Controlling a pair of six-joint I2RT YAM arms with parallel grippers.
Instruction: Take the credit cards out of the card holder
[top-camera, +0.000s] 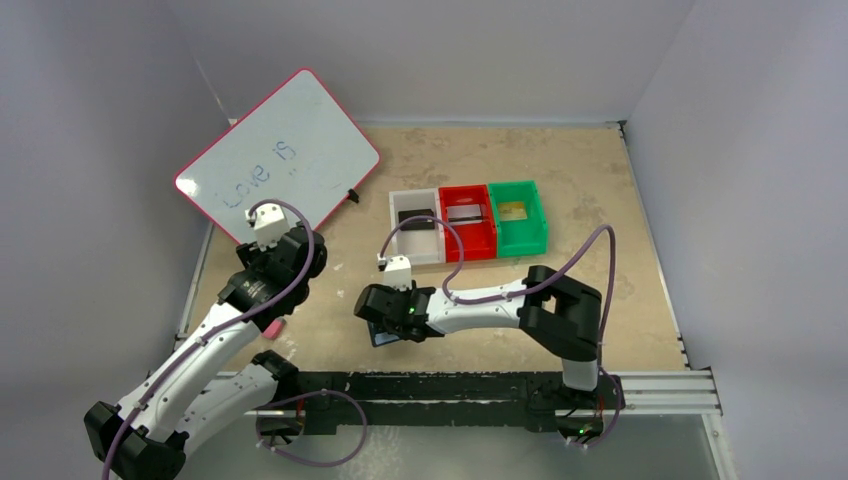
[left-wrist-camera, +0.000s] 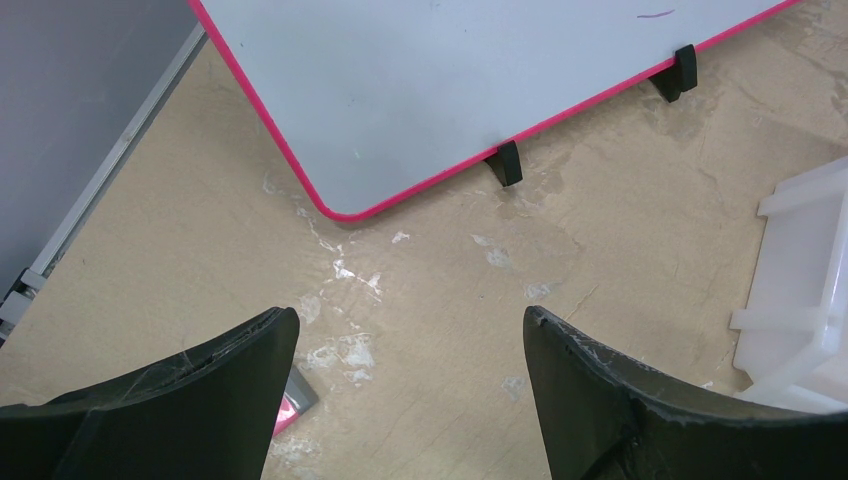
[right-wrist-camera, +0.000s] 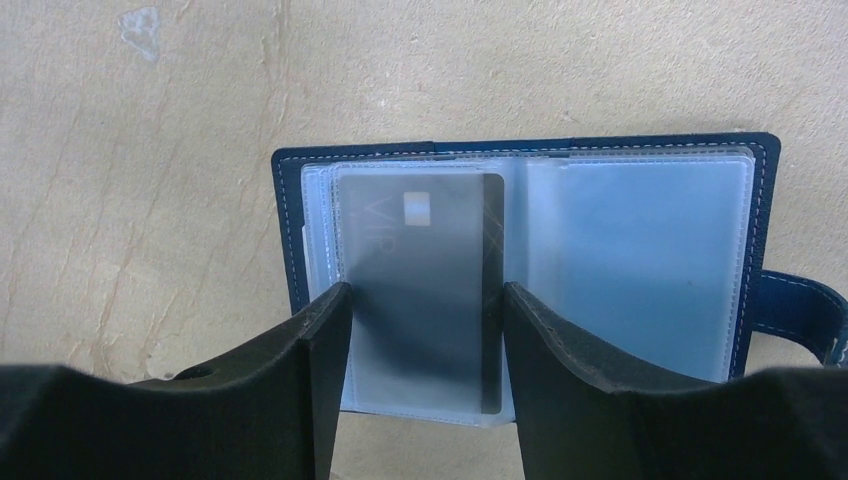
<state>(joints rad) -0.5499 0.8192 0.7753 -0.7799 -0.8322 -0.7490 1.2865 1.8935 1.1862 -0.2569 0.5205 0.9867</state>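
Note:
The navy card holder (right-wrist-camera: 640, 250) lies open on the table, its closing tab (right-wrist-camera: 800, 305) at the right. A black card (right-wrist-camera: 420, 250) sits inside its left clear sleeve. My right gripper (right-wrist-camera: 425, 300) is open just above it, one finger on each side of that card; in the top view the gripper (top-camera: 380, 318) covers most of the holder (top-camera: 383, 335). My left gripper (left-wrist-camera: 410, 320) is open and empty over bare table, near the whiteboard's corner, and it also shows in the top view (top-camera: 296, 255). One card lies in each bin: black (top-camera: 415, 218), silver (top-camera: 466, 213), gold (top-camera: 513, 211).
A pink-edged whiteboard (top-camera: 275, 155) leans at the back left. White (top-camera: 400, 245), red (top-camera: 485, 245) and green (top-camera: 535, 235) bins stand side by side behind the holder. A pink eraser (top-camera: 272, 328) lies under the left arm and shows in the left wrist view (left-wrist-camera: 292, 405).

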